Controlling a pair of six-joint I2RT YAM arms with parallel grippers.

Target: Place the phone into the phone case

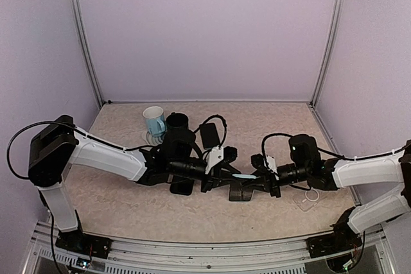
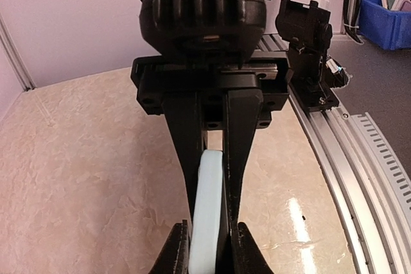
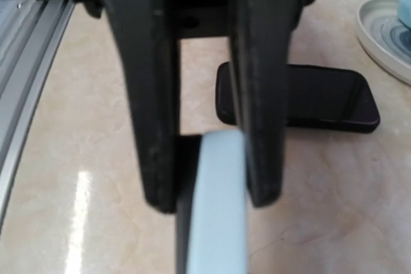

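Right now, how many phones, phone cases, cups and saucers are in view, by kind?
phones: 2
phone cases: 2
cups: 2, a pale blue mug and a black cup
saucer: 1
Total: 7

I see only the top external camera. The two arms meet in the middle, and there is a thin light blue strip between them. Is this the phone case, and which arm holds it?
Observer: Yes. The left wrist view shows the phone case edge-on, and the right gripper pinches it from both sides.
Operator: And the left gripper?
Observer: The left gripper also clamps this case, at the bottom edge of the left wrist view. So both arms hold it.
Operator: I cannot find the phone for sure under the arms.
Observer: The right wrist view shows the phone lying flat on the table, free of both grippers, near a saucer.
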